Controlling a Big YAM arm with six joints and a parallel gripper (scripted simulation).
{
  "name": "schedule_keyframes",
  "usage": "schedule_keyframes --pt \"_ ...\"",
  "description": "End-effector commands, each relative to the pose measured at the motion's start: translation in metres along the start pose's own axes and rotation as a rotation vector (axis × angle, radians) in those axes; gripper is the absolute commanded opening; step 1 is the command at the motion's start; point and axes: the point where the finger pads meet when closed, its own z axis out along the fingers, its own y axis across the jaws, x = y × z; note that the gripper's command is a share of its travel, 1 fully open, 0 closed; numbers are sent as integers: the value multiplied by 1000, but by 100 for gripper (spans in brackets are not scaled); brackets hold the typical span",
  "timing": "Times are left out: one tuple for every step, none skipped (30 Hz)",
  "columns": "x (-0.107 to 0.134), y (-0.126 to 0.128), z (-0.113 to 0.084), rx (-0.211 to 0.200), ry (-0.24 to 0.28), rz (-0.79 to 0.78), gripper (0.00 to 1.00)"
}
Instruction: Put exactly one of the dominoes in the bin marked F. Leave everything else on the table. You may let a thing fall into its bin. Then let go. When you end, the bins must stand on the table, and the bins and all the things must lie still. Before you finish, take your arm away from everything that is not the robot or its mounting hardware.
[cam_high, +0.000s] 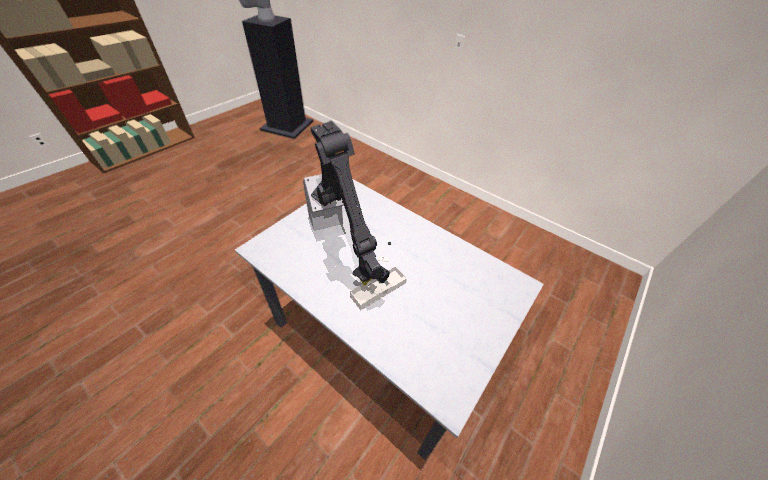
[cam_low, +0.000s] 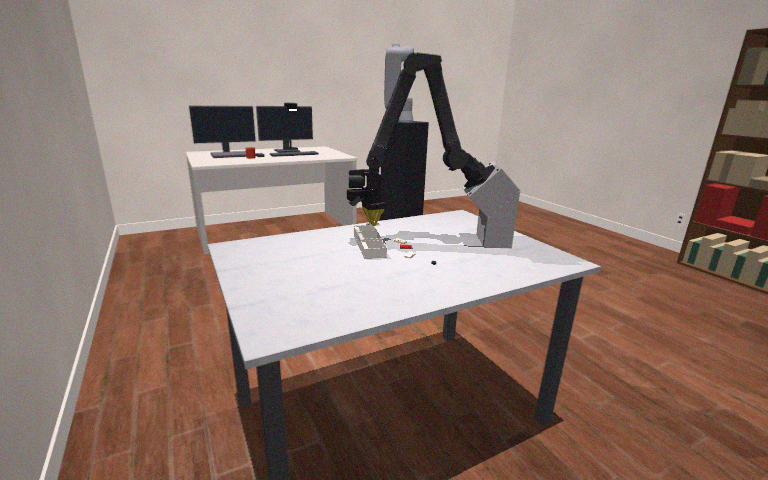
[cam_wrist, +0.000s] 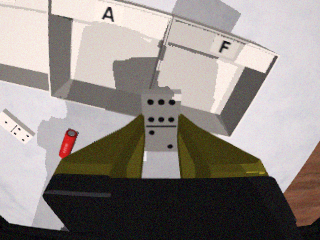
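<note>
Gripper (cam_wrist: 162, 139) clamped on a domino (cam_wrist: 160, 123), above the F bin (cam_wrist: 200, 76)

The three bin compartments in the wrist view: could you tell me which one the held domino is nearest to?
The one marked F, at the right end. The domino in the gripper hangs by its near wall; A is left of it, M farthest.

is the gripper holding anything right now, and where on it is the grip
Yes: the gripper is shut on a domino, pinched by its long side edges at the lower end, with the dotted upper end sticking out past the fingertips.
</note>
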Motion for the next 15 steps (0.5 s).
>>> schedule_keyframes --pt "-15 -26 -1 12 -5 157 21" --pt "-17 -32 -1 9 -6 185 21" --pt "-18 -38 -1 7 -7 214 21" --pt "-19 -44 -2 5 -7 243 21" --pt "-19 -47 -2 5 -7 273 21" --pt "-19 -47 -2 6 -6 305 21" --pt "-22 -41 -2 4 -7 338 21" --pt "-24 -38 -2 6 -7 370 21" --pt "-24 -38 -2 10 -7 400 21" --pt "-22 -37 -1 11 -6 429 21" --pt "-18 -35 0 11 -4 456 21" --pt "-18 -34 0 11 -4 483 21" --pt "-18 -34 0 11 -4 483 21" --pt "-18 -34 0 11 -4 483 21" --pt "-14 -44 0 14 -4 551 21"
